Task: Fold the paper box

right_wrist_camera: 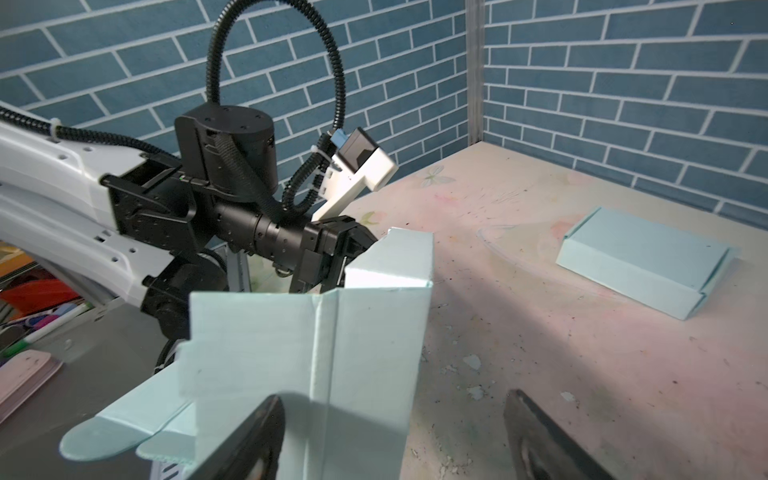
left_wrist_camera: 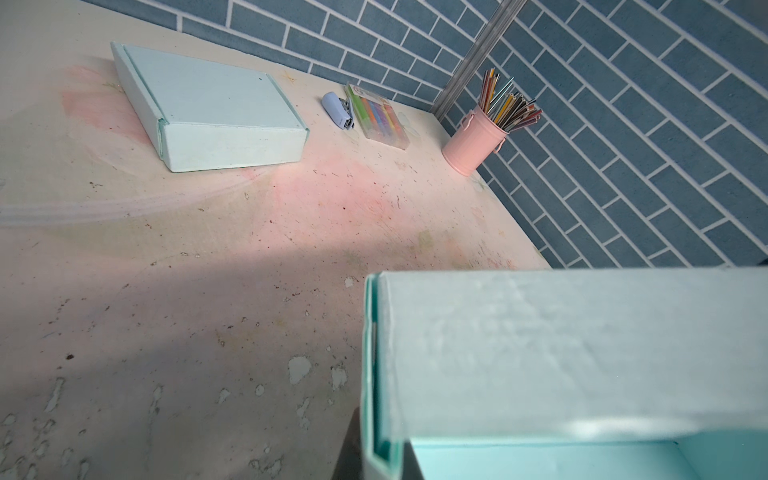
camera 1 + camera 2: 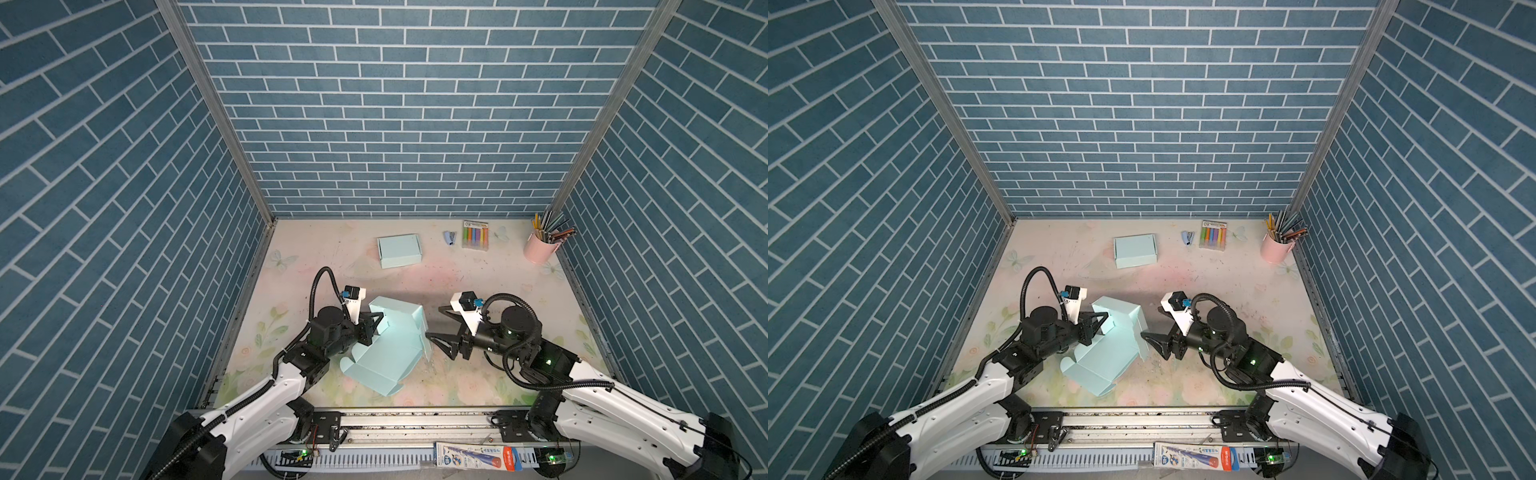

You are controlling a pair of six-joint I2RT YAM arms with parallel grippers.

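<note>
**Paper box half raised: one wall pinched, the opposite wall loose**

The left gripper is clamping narrowly on an upright side wall of the paper box, which is lying directly between the two tools. The right gripper is hanging spread wide and holding nothing, with the opposite raised wall standing just ahead of its open jaws. Wall-forming seems to be the step in hand, as the lid flaps are lying flat and are not yet folded. The next move is probably calling for the right tool to push or grip that loose wall inward while the left is steadying. A finished box, a stapler, a marker pack and a pencil cup are sitting well beyond both tools, blocking nothing.
</note>
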